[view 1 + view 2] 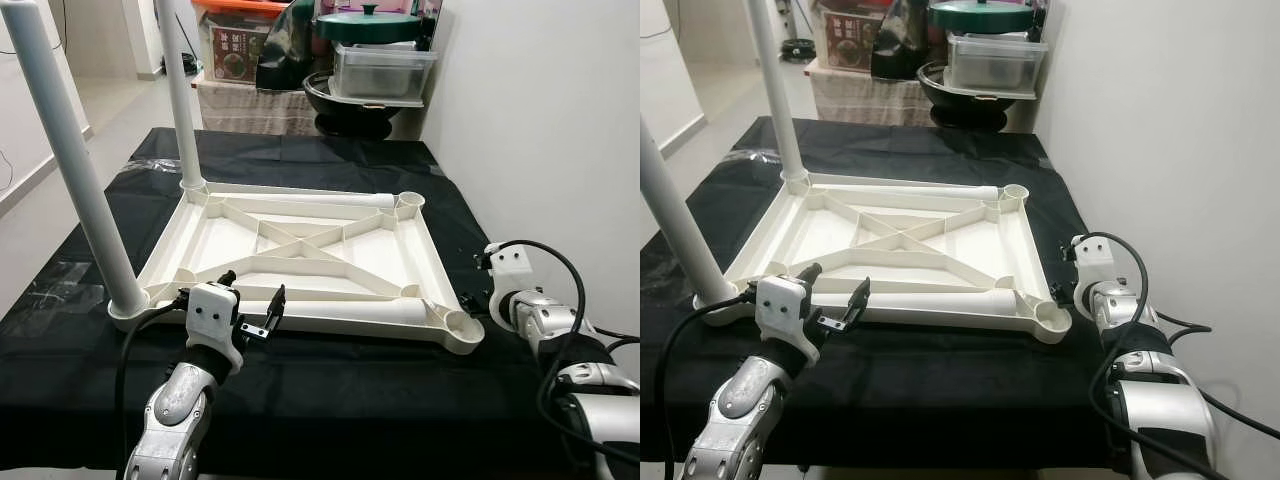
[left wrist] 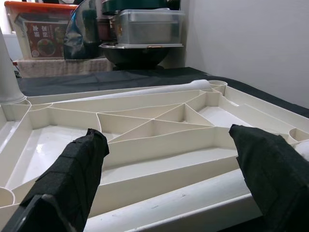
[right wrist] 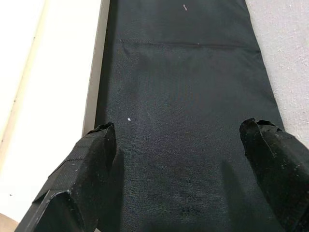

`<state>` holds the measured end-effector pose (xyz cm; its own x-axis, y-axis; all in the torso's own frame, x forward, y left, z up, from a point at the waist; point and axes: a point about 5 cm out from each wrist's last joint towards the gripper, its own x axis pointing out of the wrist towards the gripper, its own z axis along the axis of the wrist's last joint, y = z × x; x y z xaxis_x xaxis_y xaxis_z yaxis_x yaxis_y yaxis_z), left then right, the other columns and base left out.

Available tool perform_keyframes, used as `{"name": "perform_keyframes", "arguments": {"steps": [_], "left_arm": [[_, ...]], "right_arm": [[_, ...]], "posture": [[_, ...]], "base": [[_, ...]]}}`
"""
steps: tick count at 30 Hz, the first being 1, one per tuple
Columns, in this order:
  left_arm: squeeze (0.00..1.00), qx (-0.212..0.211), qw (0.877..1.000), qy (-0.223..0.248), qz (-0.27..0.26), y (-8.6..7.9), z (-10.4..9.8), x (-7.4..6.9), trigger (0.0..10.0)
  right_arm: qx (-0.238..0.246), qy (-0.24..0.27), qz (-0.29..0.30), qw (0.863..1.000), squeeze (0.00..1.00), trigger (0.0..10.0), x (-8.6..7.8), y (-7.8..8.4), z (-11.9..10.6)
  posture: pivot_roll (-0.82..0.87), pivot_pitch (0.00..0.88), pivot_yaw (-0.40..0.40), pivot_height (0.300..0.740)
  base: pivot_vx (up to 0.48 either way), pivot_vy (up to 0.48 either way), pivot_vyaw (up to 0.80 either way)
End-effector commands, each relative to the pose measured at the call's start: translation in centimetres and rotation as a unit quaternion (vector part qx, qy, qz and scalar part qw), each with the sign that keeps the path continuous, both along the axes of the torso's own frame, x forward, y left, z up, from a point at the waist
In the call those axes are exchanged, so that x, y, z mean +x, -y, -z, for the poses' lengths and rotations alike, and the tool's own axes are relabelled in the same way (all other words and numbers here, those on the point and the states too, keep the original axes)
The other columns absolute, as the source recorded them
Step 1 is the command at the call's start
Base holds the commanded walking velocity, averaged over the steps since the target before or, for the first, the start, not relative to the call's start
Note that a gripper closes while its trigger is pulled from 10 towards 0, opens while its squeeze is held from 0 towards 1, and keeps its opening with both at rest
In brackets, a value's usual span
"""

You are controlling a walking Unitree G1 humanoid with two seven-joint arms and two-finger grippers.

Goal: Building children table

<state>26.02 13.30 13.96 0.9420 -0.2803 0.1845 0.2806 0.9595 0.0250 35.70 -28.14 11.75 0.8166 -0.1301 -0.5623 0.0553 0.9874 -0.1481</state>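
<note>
Two legs (image 1: pixel 70 170) stand in the upturned tabletop (image 1: pixel 300 250), sockets at two and four o'clock unfilled, left gripper (image 1: pixel 255 312) and right gripper (image 3: pixel 183 145) both wide, empty.

Home: stacked cookware (image 1: pixel 368 60) behind.

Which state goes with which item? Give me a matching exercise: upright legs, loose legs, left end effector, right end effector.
Items:
1. Two upright legs
2. Two loose legs
3. Left end effector
4. Right end effector

States:
A. Open over the black cloth, beside the tabletop's right edge
B. Lying flat inside the upturned tabletop, along its near and far rims
C. Standing in the left corner sockets
D. Open at the tabletop's near rim

Pairs: 1-C, 2-B, 3-D, 4-A
</note>
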Motion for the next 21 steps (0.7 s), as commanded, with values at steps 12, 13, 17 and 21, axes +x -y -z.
{"name": "perform_keyframes", "arguments": {"steps": [12,13,17,21], "left_arm": [[0.00,0.002,1.000,-0.003,0.016,0.2,0.1,0.1,10.0],[0.00,0.002,1.000,-0.003,0.016,0.2,0.1,0.1,10.0],[0.00,0.003,1.000,-0.005,0.023,0.4,0.2,0.2,10.0],[0.00,0.003,1.000,-0.005,0.023,0.3,0.1,0.2,10.0]], "right_arm": [[0.125,0.064,0.004,0.990,0.00,10.0,1.2,-1.9,-1.0],[0.125,0.064,0.004,0.990,0.00,10.0,1.2,-1.9,-1.0],[0.088,0.024,-0.017,0.996,0.00,10.0,0.7,-2.0,0.2],[0.051,-0.005,0.021,0.998,0.00,10.0,-0.1,-0.9,1.2]], "posture": [[0.06,0.000,-0.095,0.740],[0.06,0.000,-0.095,0.740],[0.06,0.000,-0.093,0.740],[0.06,0.000,-0.095,0.740]], "base": [[0.000,0.000,0.00],[0.000,0.000,0.00],[0.000,0.000,0.00],[0.000,0.000,0.00]]}}
